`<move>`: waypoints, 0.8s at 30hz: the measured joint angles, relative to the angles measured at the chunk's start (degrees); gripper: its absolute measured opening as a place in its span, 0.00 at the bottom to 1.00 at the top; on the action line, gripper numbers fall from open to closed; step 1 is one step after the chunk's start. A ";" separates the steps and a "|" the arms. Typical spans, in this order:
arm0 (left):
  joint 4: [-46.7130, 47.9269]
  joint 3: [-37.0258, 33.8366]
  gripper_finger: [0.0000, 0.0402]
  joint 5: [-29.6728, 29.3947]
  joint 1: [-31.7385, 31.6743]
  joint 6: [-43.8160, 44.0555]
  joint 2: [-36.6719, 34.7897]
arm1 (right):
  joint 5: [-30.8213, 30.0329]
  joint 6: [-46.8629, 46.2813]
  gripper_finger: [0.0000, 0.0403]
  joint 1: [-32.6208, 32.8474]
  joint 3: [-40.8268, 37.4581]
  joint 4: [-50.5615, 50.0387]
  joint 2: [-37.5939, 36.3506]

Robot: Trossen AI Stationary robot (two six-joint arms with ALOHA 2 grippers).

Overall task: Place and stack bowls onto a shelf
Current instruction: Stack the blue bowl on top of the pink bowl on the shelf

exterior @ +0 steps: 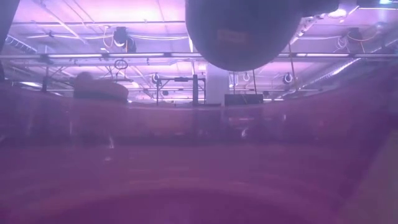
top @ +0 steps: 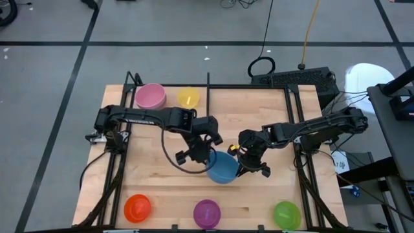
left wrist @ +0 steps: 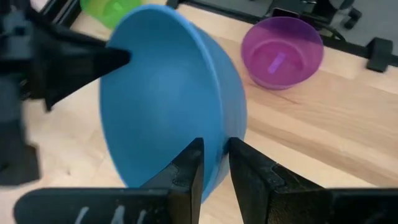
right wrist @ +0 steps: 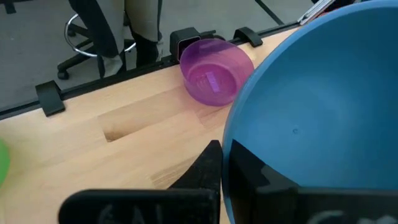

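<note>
Blue bowl (top: 223,167) tilted at frame centre above the tabletop (top: 259,200), left gripper (top: 196,153) fingers (left wrist: 186,171) partly open around its rim at left, right gripper (top: 251,164) fingers (right wrist: 208,165) clamping the opposite rim, purple bowl (top: 207,211) below.

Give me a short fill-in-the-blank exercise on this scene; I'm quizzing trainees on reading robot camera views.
1. Both the left tool and the right tool are at the rim of the ____ bowl.
2. On the shelf, the yellow bowl sits beside the ____ bowl.
3. Along the table's near edge, the purple bowl sits between the orange bowl and the ____ bowl.

Missing words: blue; pink; green
</note>
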State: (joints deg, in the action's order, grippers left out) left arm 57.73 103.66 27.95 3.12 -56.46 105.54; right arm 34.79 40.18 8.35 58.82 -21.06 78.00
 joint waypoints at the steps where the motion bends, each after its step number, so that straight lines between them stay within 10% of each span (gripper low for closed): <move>1: -0.42 0.00 0.20 -0.06 -0.27 0.98 0.00 | -0.02 -0.01 0.00 0.00 -0.02 0.04 0.00; 24: -0.83 0.00 0.20 8.63 -1.67 4.92 2.29 | -0.06 3.45 0.00 0.01 0.00 -2.25 0.02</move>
State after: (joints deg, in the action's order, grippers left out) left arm 56.90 103.66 36.59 1.45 -51.55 107.82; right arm 34.73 43.64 8.36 58.82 -23.31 78.02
